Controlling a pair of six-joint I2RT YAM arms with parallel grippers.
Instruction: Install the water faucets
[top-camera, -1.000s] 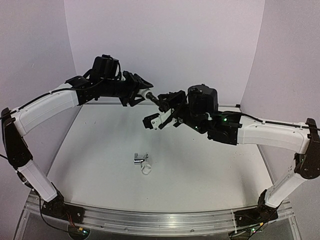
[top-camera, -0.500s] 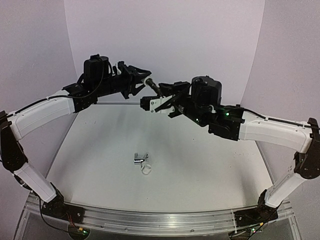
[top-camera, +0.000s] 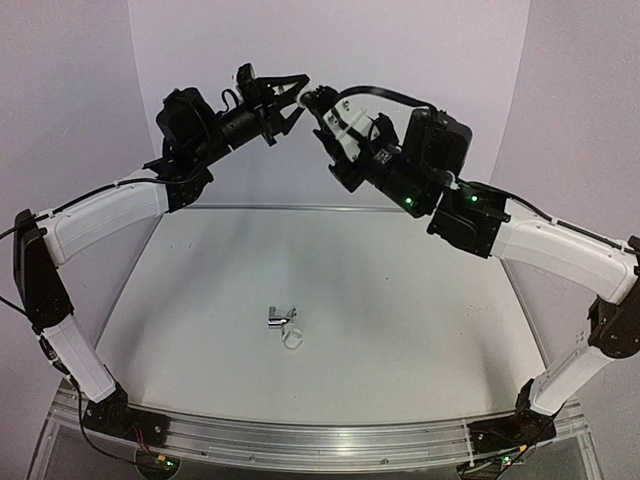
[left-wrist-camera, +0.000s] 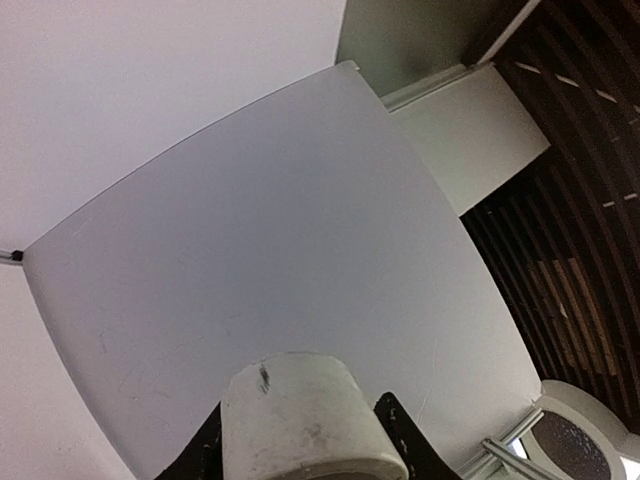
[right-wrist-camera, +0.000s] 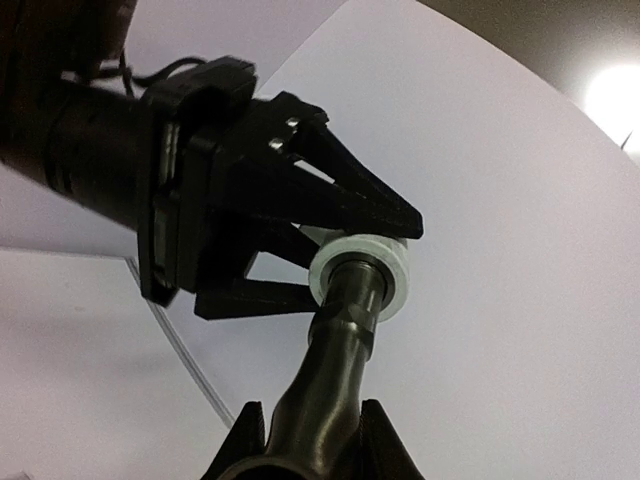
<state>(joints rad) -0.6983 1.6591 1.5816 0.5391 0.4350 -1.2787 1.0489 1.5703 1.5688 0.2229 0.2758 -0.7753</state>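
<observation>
Both arms are raised high above the table and meet tip to tip. My left gripper (top-camera: 298, 98) is shut on a white plastic elbow fitting (left-wrist-camera: 300, 415), which also shows in the right wrist view (right-wrist-camera: 362, 275). My right gripper (top-camera: 335, 122) is shut on the matte black faucet (right-wrist-camera: 335, 385). The faucet's threaded stem sits inside the fitting's white collar. In the right wrist view the left gripper (right-wrist-camera: 400, 225) clamps the fitting from behind. The shiny chrome faucet (top-camera: 282, 316) lies on the table, far below both grippers.
A small white ring (top-camera: 293, 338) lies just in front of the chrome faucet. The white table (top-camera: 420, 330) is enclosed by pale walls at the back and on both sides.
Both arms have lifted and tilted upward, carrying the joined black faucet and white fitting up and back. The chrome faucet and the ring have not moved.
</observation>
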